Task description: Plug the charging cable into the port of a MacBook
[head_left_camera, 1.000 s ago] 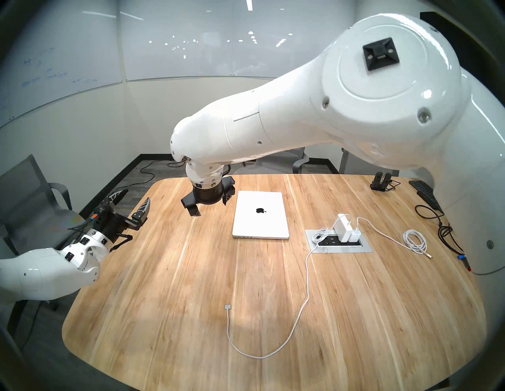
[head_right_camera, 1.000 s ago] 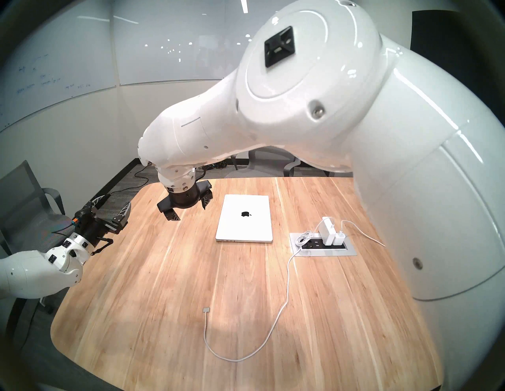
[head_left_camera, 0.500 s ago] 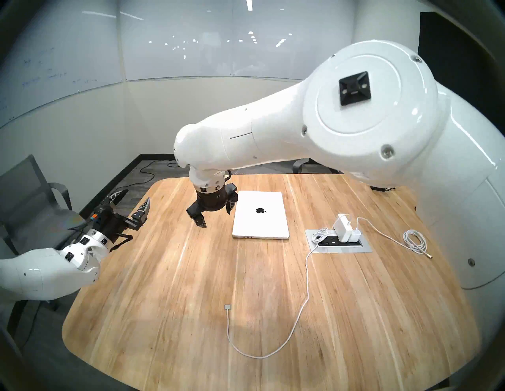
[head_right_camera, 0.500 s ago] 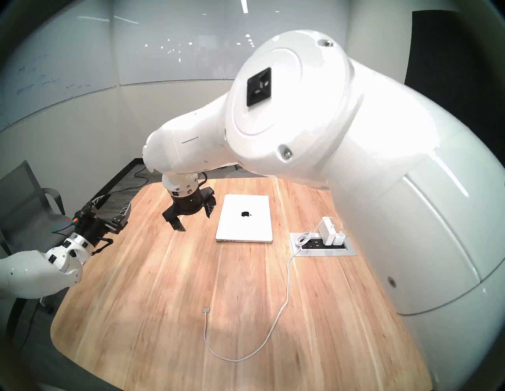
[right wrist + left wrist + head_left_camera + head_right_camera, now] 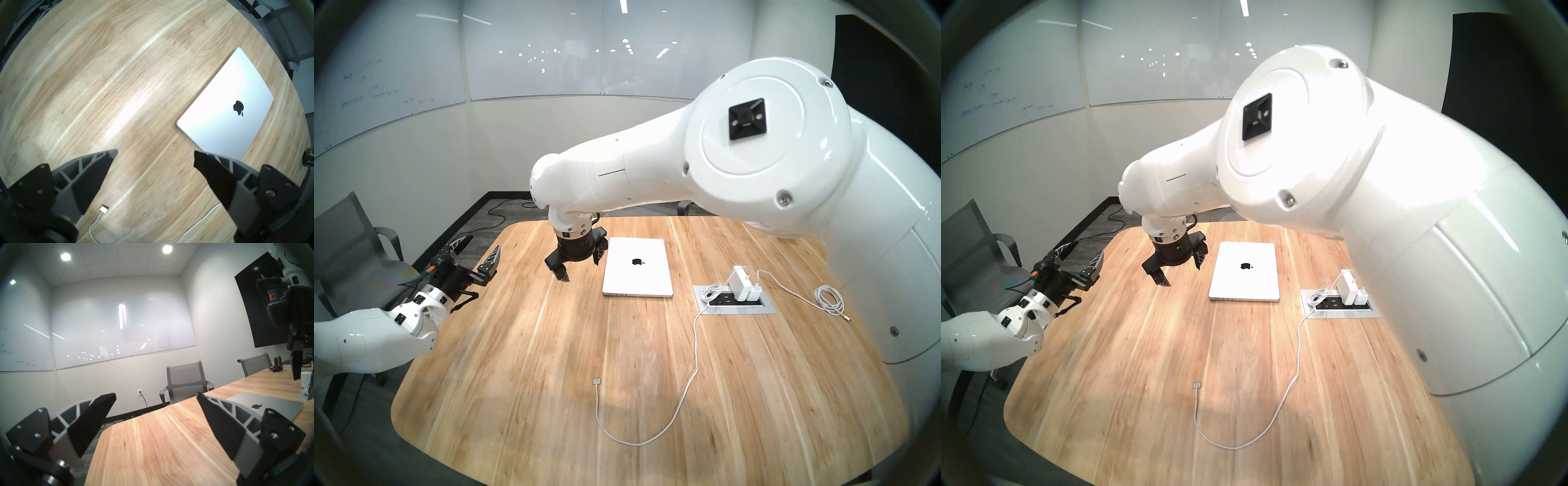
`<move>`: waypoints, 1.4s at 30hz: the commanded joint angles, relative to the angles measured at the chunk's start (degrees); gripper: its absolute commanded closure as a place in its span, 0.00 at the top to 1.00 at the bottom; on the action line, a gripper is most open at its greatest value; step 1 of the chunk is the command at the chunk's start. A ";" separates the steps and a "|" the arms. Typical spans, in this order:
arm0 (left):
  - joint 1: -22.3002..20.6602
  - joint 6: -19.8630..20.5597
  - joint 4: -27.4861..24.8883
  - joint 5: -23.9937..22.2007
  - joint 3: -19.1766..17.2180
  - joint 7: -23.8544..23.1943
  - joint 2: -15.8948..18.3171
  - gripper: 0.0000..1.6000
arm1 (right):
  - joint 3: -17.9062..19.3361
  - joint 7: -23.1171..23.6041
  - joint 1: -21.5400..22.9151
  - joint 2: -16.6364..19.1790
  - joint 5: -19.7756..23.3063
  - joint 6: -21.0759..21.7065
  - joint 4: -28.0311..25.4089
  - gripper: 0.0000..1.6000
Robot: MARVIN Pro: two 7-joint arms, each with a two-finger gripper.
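Nearest on the wooden table [image 5: 517, 356], the charging cable [image 5: 670, 417] is laid in one loose loop, its flat connector tip [image 5: 596, 381] pointing away toward the MacBook [image 5: 638, 268], with bare wood between them. One closed MacBook is seen farther back, long axis running near to far, three dark slots on its near edge, the port [image 5: 611, 294] endmost. Two chargers are plugged into the outlet panel [image 5: 768, 309] beside it; the right gripper [image 5: 582, 271] is hung wide and empty beside the laptop's left edge, the left gripper [image 5: 480, 246] spread empty past the table's edge.
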 commanded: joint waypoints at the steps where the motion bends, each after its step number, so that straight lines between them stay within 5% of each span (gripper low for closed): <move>1: -0.88 -0.43 -0.12 0.05 -0.78 0.09 0.06 1.00 | -0.08 0.00 0.72 0.14 0.18 -0.08 1.12 1.00; 18: -0.88 -0.43 -0.12 0.05 -0.78 0.09 0.06 1.00 | -0.51 1.57 0.70 0.00 -0.19 -0.08 1.61 1.00; 29: -0.88 -0.41 -0.12 0.04 -0.77 0.08 0.06 1.00 | -2.28 -5.90 -3.12 -2.22 10.78 -0.08 9.47 1.00; 42: -0.88 -0.39 -0.12 0.02 -0.76 0.06 0.06 1.00 | 5.95 -19.03 -11.41 -2.22 10.78 -0.08 20.14 1.00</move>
